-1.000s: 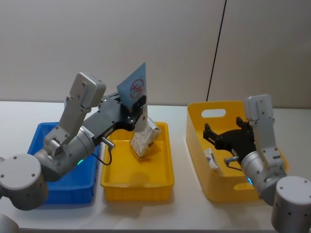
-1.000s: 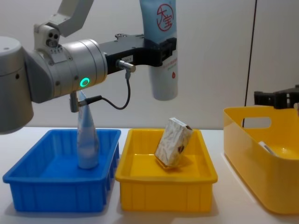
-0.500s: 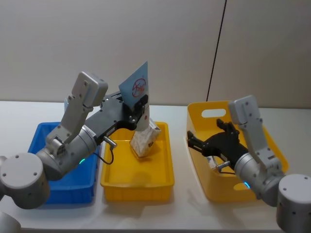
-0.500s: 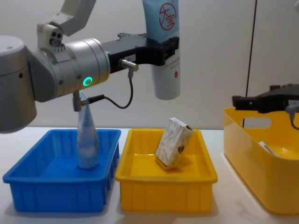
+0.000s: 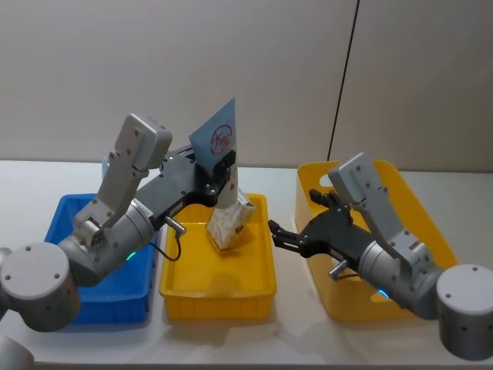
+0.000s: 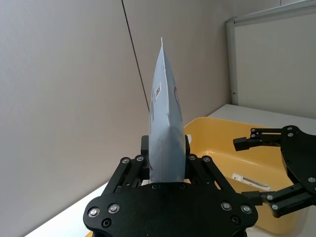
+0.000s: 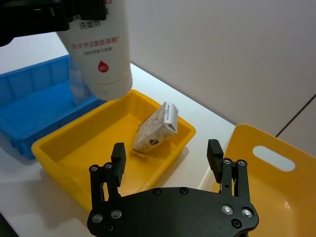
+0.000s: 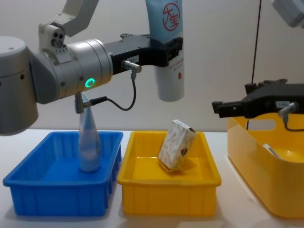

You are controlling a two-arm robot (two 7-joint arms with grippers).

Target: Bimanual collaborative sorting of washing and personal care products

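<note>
My left gripper (image 5: 220, 174) is shut on a tall pale-blue tube (image 5: 219, 146) with a red circle mark, held upright above the shallow yellow tray (image 5: 216, 297). The tube (image 8: 169, 47) hangs cap down over a grey-white patterned carton (image 8: 176, 145) that leans in that tray. My right gripper (image 5: 295, 217) is open and empty, between the tray and the deep yellow bin (image 5: 348, 171), a little right of the tube. A second pale tube (image 8: 89, 137) stands in the blue bin (image 8: 57, 199). A small white box (image 8: 271, 151) lies inside the deep yellow bin.
The three containers stand in a row on the white table (image 5: 285, 339): blue bin on the left, yellow tray in the middle, deep yellow bin on the right. A grey wall is close behind. Bare table runs along the front edge.
My right gripper has swung left from over the deep yellow bin toward the held tube. The left gripper and its tube have barely moved.
</note>
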